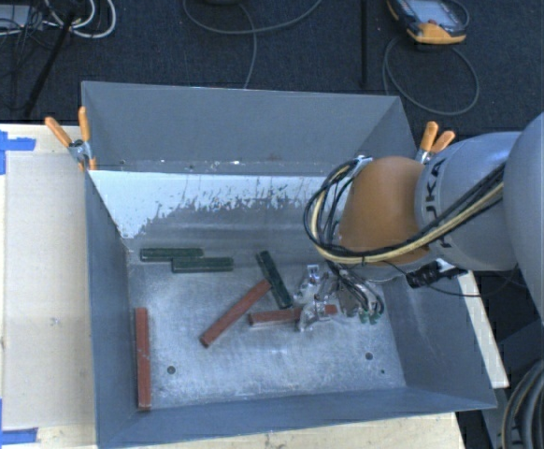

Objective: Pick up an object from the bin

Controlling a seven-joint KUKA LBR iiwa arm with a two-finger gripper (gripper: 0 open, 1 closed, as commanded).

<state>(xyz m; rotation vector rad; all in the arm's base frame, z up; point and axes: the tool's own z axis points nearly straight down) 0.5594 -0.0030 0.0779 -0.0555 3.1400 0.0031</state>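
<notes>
My end effector (311, 309) is at the short flat red-brown bar's (270, 318) right end. I can't tell its grip state. A dark green flat bar (274, 279) lies just behind that bar.

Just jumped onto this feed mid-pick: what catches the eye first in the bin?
The arm's orange-brown wrist cover hangs over the right side of the bin, with the gripper low at the right end of a short reddish-brown bar. Just left of it, a tilted dark green bar and a longer reddish-brown bar lie close together mid-bin. Another reddish-brown bar lies along the left wall.
</notes>
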